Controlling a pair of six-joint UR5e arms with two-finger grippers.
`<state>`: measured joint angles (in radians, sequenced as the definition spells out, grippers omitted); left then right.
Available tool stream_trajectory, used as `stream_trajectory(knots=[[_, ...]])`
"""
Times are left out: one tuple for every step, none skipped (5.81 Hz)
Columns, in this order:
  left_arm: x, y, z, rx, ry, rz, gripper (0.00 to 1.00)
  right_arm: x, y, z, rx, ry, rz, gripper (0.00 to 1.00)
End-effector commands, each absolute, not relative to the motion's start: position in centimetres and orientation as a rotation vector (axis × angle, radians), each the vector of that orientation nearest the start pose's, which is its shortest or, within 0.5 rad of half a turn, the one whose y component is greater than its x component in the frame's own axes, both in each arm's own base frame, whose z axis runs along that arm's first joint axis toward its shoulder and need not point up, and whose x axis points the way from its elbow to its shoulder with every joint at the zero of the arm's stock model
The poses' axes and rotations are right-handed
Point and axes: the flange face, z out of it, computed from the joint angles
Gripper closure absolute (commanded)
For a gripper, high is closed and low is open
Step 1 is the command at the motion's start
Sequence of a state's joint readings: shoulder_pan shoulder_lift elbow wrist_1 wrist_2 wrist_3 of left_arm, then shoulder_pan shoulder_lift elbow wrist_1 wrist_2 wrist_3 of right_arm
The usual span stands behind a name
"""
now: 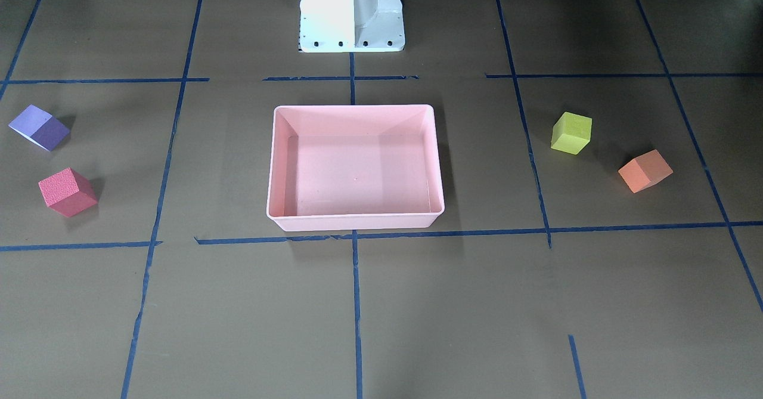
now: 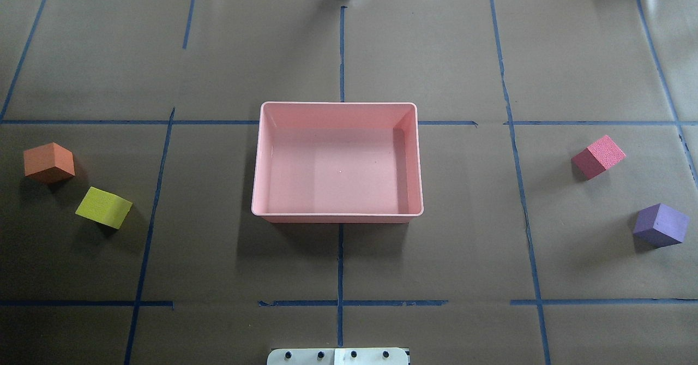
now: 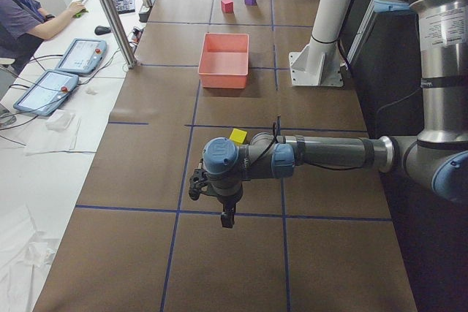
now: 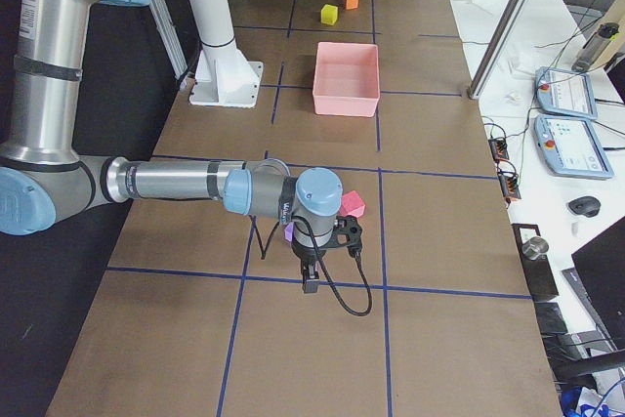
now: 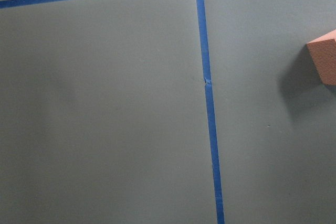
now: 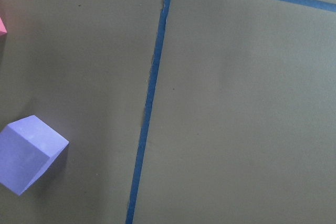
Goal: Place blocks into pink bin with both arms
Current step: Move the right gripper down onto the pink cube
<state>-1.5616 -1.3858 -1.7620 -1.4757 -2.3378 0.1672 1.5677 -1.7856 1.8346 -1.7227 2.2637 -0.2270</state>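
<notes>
The pink bin (image 2: 338,216) stands empty at the table's middle. On the robot's left lie the orange block (image 2: 48,162) and the yellow-green block (image 2: 103,207). On its right lie the red-pink block (image 2: 598,156) and the purple block (image 2: 660,225). The left gripper (image 3: 194,186) hangs above the table near the yellow-green block (image 3: 238,136); its wrist view catches the orange block (image 5: 325,61) at the right edge. The right gripper (image 4: 350,236) hangs by the red-pink block (image 4: 353,204); its wrist view shows the purple block (image 6: 29,153). I cannot tell whether either gripper is open.
The white pedestal base (image 1: 351,11) stands behind the bin. Blue tape lines (image 2: 340,267) cross the brown table cover. An operator (image 3: 29,5) sits at a side desk with control tablets (image 3: 77,55), and a metal post (image 3: 110,12) stands at the table's edge.
</notes>
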Motion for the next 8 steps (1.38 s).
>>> stream_trajectory(knots=[[-6.1,-40.6,65.9,-0.018,0.768,0.140,0.00,6.8,-39.3,64.5,-0.019,-0.703,-0.187,0.00],[-6.0,-40.7,65.8,-0.016,0.773,0.142,0.00,6.6,-39.8,62.7,0.015,-0.698,-0.202,0.00],[-6.0,-40.7,65.8,-0.015,0.774,0.141,0.00,5.7,-42.8,59.6,0.078,-0.691,-0.248,0.00],[-6.0,-40.7,65.9,-0.017,0.774,0.139,0.00,3.8,-48.2,55.7,0.146,-0.686,-0.308,0.00],[-6.0,-40.7,65.9,-0.018,0.771,0.140,0.00,1.3,-49.0,54.3,0.174,-0.699,-0.367,0.00],[-6.1,-40.4,66.1,-0.025,0.775,0.134,0.00,-3.0,-49.7,53.0,0.284,-0.721,-0.492,0.00],[-6.1,-40.3,66.1,-0.028,0.776,0.133,0.00,-8.0,-50.2,53.2,0.280,-0.743,-0.532,0.00],[-6.0,-40.3,66.1,-0.029,0.776,0.135,0.00,-12.1,-50.7,52.5,0.264,-0.773,-0.479,0.00]])
